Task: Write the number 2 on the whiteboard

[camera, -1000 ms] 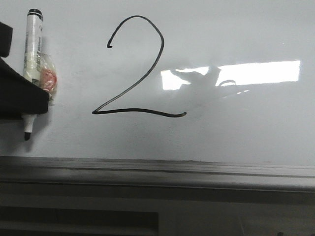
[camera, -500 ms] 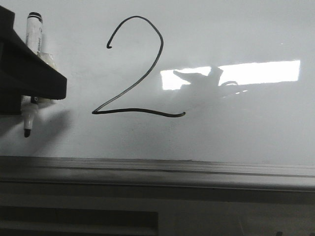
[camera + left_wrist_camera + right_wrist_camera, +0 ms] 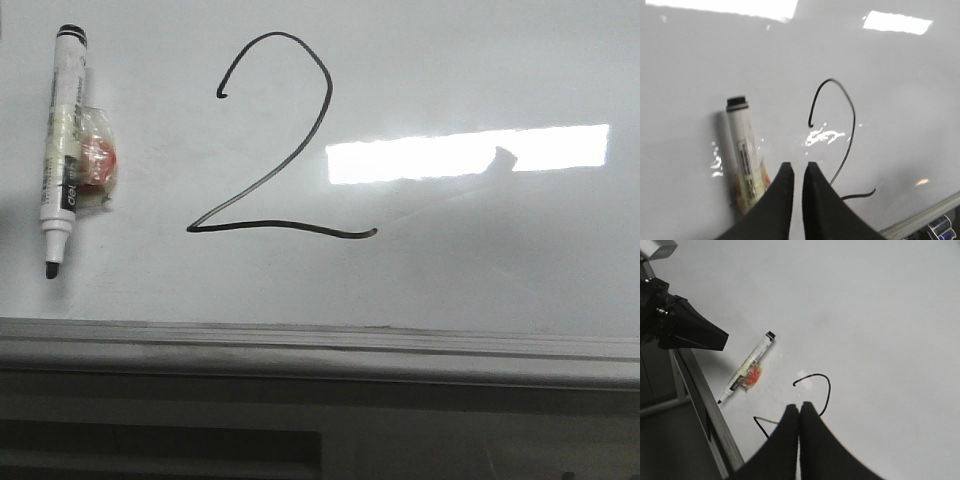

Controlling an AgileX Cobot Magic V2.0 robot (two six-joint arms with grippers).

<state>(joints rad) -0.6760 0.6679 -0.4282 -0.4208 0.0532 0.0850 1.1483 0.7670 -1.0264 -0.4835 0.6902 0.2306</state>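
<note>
Evidently complete: number 2 [image 3: 283, 140] drawn mid-frame on whiteboard [image 3: 480, 270]; marker [image 3: 62, 150] released upper left; right claw together, left slightly open, both empty.

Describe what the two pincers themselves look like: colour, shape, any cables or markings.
Both are matte black. The left pincer has two smooth tapering fingers that widen toward the base. The right pincer looks the same. From the right wrist view, the left pincer shows as a black wedge-shaped body. No cables or markings are visible on either.

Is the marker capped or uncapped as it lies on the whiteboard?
Uncapped: the marker lies flat on the whiteboard, dark tip bare, beside the number 2.
</note>
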